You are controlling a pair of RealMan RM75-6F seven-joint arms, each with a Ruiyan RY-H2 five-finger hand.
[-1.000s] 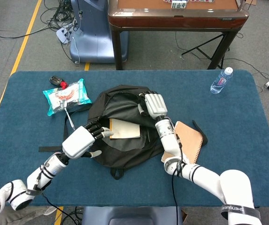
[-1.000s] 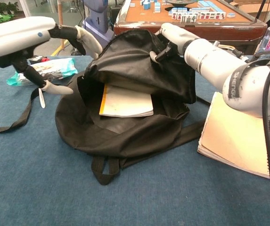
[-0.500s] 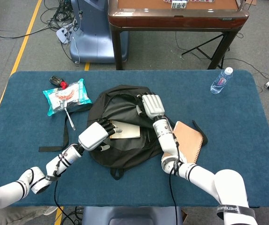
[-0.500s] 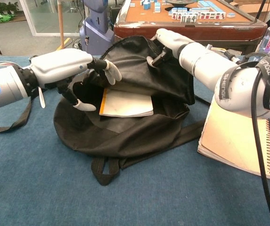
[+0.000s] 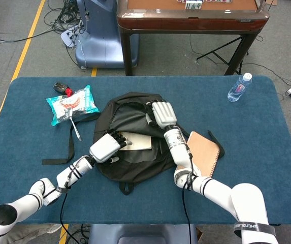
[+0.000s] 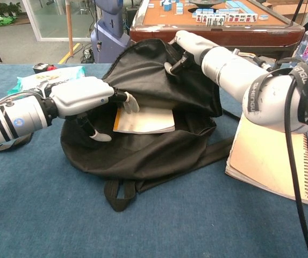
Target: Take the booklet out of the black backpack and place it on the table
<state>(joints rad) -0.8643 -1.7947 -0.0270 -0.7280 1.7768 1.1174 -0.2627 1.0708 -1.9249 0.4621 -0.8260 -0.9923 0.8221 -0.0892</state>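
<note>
Now the left hand's fingers (image 6: 128,100) are spread at the near edge of the cream, yellow-spined booklet (image 6: 144,119), with the thumb low against the bag's lower lip; whether any fingertip touches the paper I cannot tell, and nothing is gripped yet. Half a second ago this left hand (image 5: 104,147) sat farther out from the opening; it has since pushed deeper into the mouth, closing on the booklet's left edge. That suggests the reach is nearly done and a pinch on the booklet comes next. The right hand (image 5: 164,114) stays curled on the upper flap of the soft black fabric backpack (image 6: 143,156), holding the mouth wide so the booklet shows. The booklet still lies flat inside the bag, not lifted. Beside the backpack, on the blue cloth-covered table (image 5: 257,152), rests a tan spiral-bound notebook (image 5: 204,151), partly under the right forearm. A clear plastic water bottle (image 5: 239,87) stands well apart.
</note>
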